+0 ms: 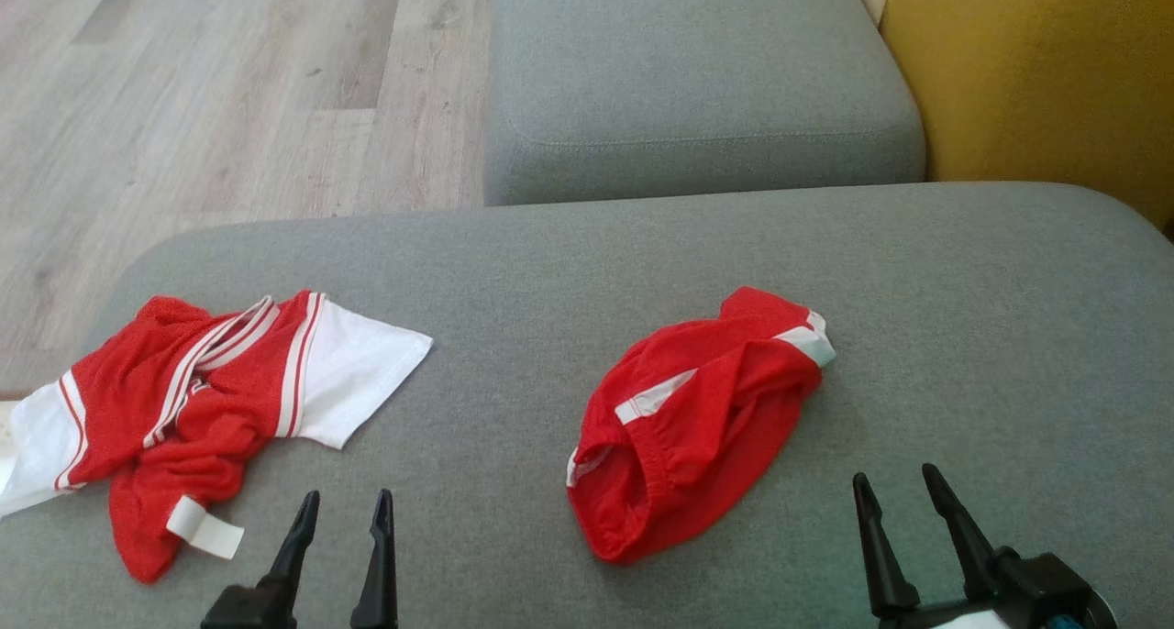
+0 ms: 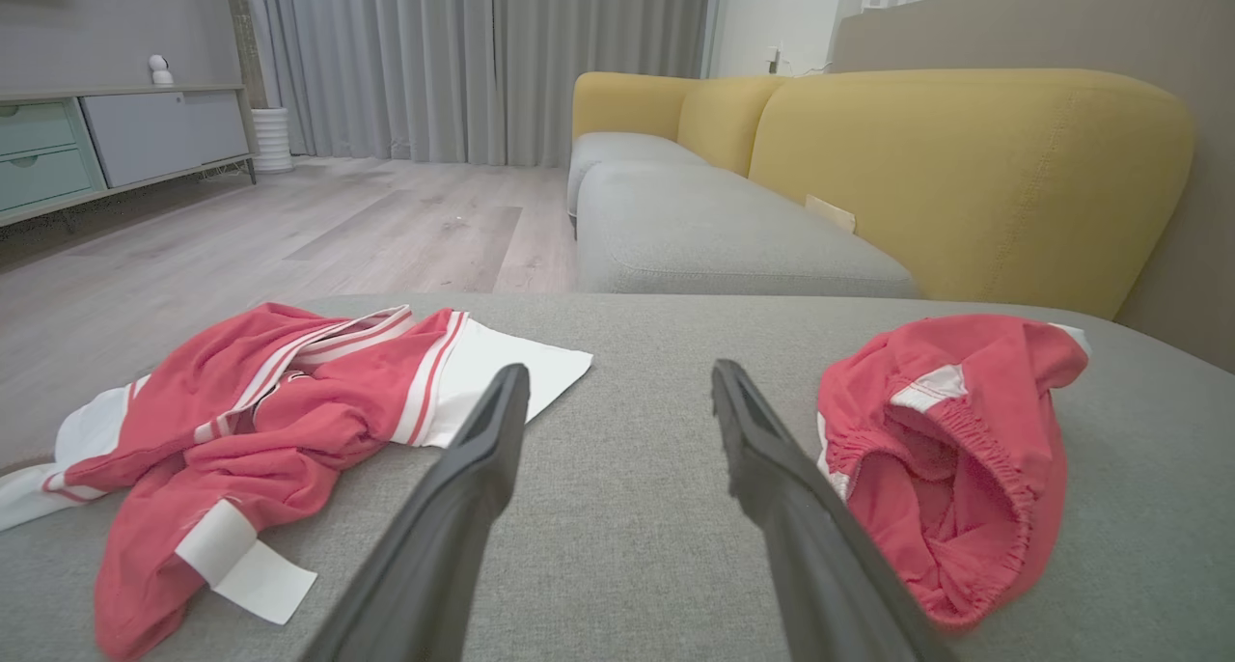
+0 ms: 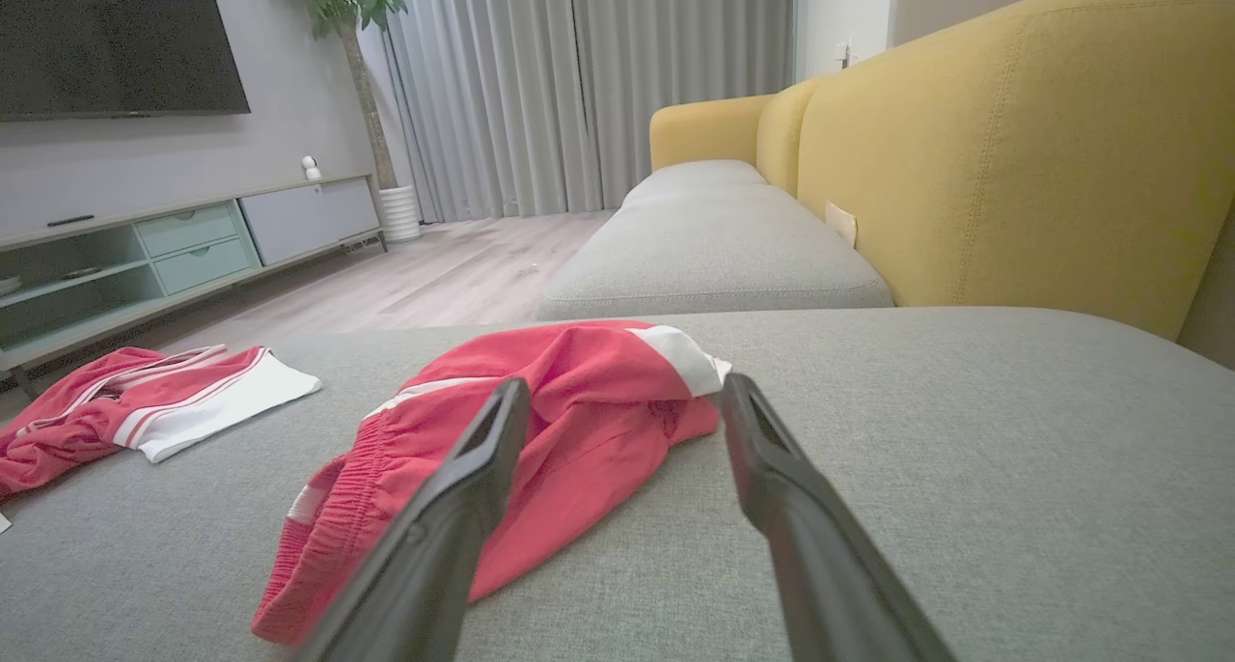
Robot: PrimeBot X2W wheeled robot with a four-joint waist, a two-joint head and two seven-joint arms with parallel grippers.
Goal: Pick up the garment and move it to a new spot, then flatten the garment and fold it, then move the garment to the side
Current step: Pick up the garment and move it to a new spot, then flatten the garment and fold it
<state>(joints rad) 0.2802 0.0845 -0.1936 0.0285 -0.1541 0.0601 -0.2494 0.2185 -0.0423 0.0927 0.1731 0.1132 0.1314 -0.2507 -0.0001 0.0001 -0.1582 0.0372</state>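
Head view, left gripper (image 1: 348, 496): its two dark fingers stood wide apart, held nothing, and touched nothing, with the tips over bare grey fabric just beside the lower hem of the shirt.
Right gripper (image 1: 894, 473): it was spread just as wide and was also empty, with the tips pointing up the cushion, near the lower right edge of the shorts but clear of them.
Why so held: both grippers sat low at the near edge with the jaws parted, which read as a ready stance before a first pick rather than a grip under way.
Red shorts (image 1: 697, 418): they lay crumpled in a heap near the middle of the cushion between the two grippers, with the waistband gaping toward the robot.
Red-and-white shirt (image 1: 211, 400): it was bunched at the cushion's left end, one white sleeve spread flat, well apart from the shorts.
Which garment was meant: this could not be told, though the shorts lay more central and nearer the right arm.
Grey cushion (image 1: 963, 290): its broad bare fabric offered room for laying out and folding.
Progress: neither piece was flattened or folded, so the task looked to be at its start.
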